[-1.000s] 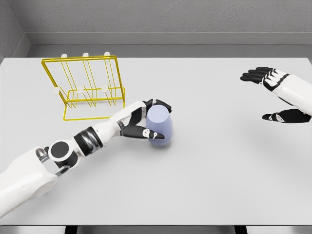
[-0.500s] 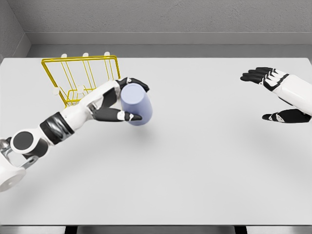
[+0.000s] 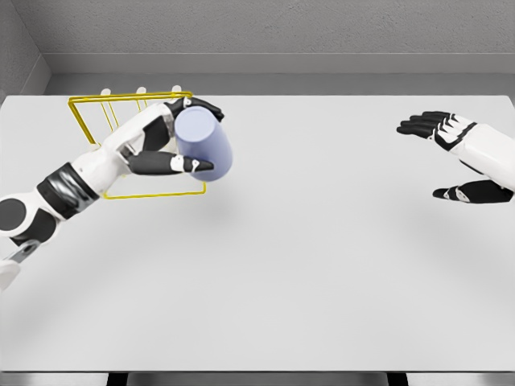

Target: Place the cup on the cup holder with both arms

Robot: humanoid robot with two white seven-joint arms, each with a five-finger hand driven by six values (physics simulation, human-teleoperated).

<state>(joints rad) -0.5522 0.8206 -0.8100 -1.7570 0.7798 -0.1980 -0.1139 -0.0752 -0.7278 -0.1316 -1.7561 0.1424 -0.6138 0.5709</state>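
A pale blue cup (image 3: 206, 144) is lifted off the white table (image 3: 322, 265), tilted, with my left hand (image 3: 183, 137) shut on it from the left side. It hangs in front of the right end of the yellow wire cup holder (image 3: 96, 104), which stands at the back left with white-tipped pegs; my forearm hides much of the rack. Far to the right, my right hand (image 3: 447, 153) hovers above the table, fingers spread and holding nothing.
A grey wall runs behind the table's far edge. The table's near edge shows along the bottom of the view.
My left hand has carried the cup up and back to the left, from the table's middle to the right end of the yellow holder. The right hand has not moved.
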